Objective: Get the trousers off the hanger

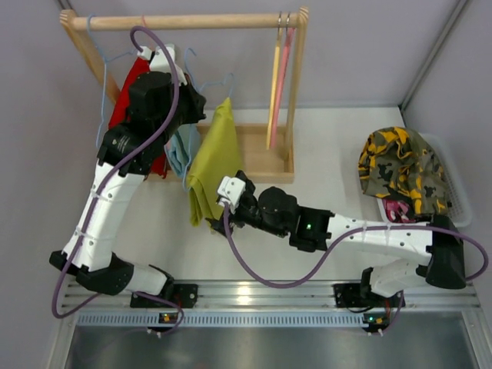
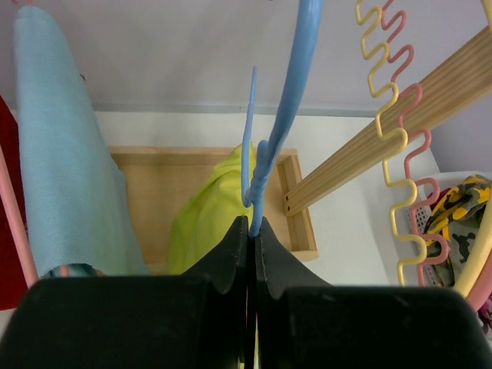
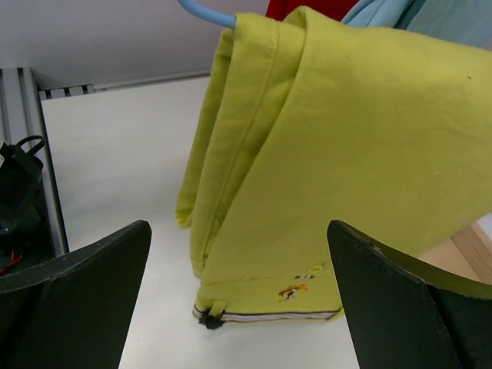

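Observation:
The yellow-green trousers (image 1: 209, 165) hang folded over a blue hanger (image 2: 275, 138), their lower end well above the table. My left gripper (image 2: 254, 225) is shut on that hanger's upper part; in the top view it (image 1: 191, 104) sits high by the rack. The light blue trousers (image 1: 181, 150) and red trousers (image 1: 129, 96) hang behind the left arm, and both show in the left wrist view, light blue (image 2: 61, 154) and red (image 2: 8, 192). My right gripper (image 3: 238, 231) is open wide and empty, with the yellow-green trousers (image 3: 330, 154) just beyond its fingertips.
A wooden rack with a top rail (image 1: 184, 21) and a base tray (image 1: 257, 154) stands at the back. Empty yellow and pink wavy hangers (image 1: 278, 77) hang at the rail's right end. A white basket (image 1: 457, 192) at the right holds yellow-and-black patterned cloth (image 1: 403, 169).

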